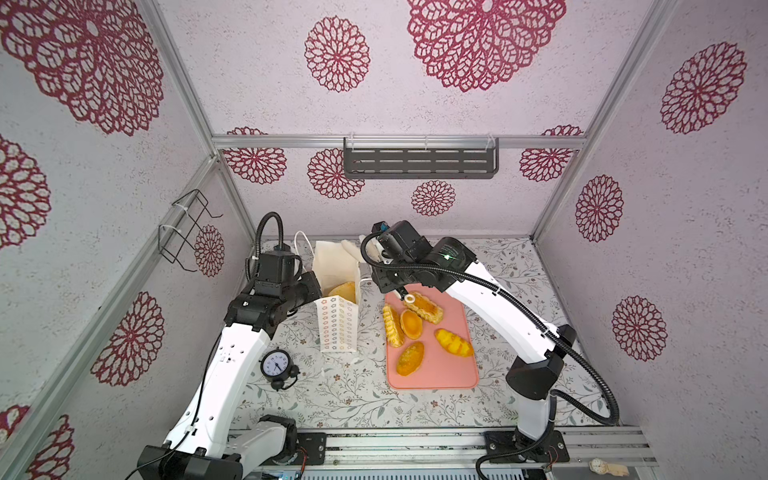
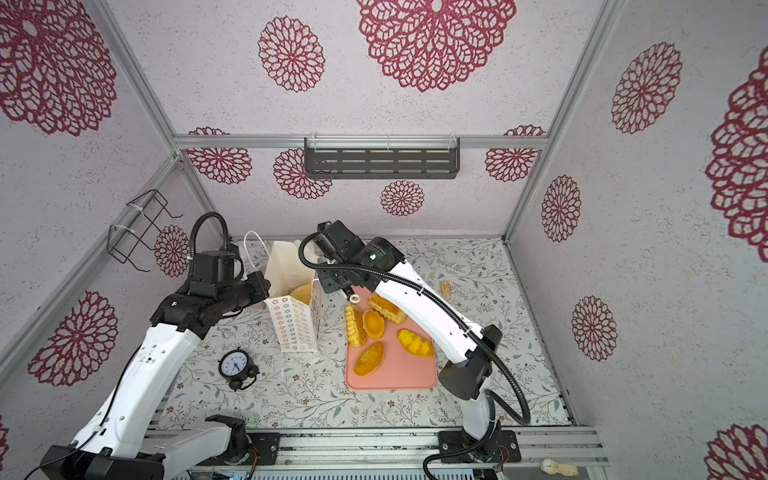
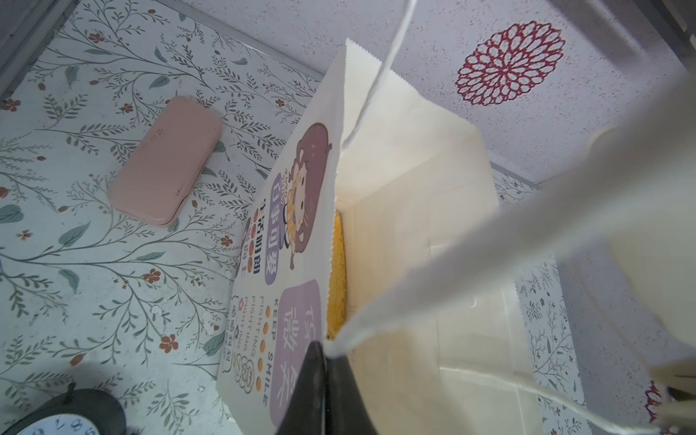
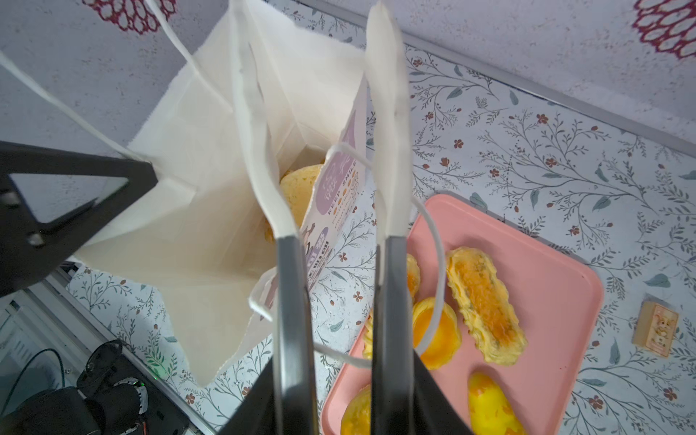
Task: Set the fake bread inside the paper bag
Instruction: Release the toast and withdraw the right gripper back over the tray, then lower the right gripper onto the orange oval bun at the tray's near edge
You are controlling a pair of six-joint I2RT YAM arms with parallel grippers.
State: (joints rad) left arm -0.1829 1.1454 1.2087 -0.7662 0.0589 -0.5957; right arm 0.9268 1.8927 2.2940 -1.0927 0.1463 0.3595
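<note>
The white paper bag [image 1: 337, 328] [image 2: 293, 328] stands open left of the pink tray [image 1: 440, 376]. One fake bread [image 1: 345, 291] [image 4: 297, 188] lies inside it, seen as a yellow strip [image 3: 337, 271] in the left wrist view. Several more breads lie on the tray, among them a long ridged loaf [image 1: 426, 308] [image 4: 486, 305], a round tart [image 1: 411, 323] and a speckled bun [image 1: 410, 358]. My left gripper [image 3: 325, 350] is shut on the rim of the bag. My right gripper [image 4: 309, 15] is open over the bag's mouth, its jaws on either side of the printed wall [image 4: 341, 180].
A black alarm clock [image 1: 276, 365] stands in front of the bag. A small wooden block [image 2: 444, 288] [image 4: 656, 328] lies right of the tray. In the left wrist view a pink flat oblong [image 3: 165, 162] lies beyond the bag's printed side. A wire rack [image 1: 185, 230] hangs on the left wall.
</note>
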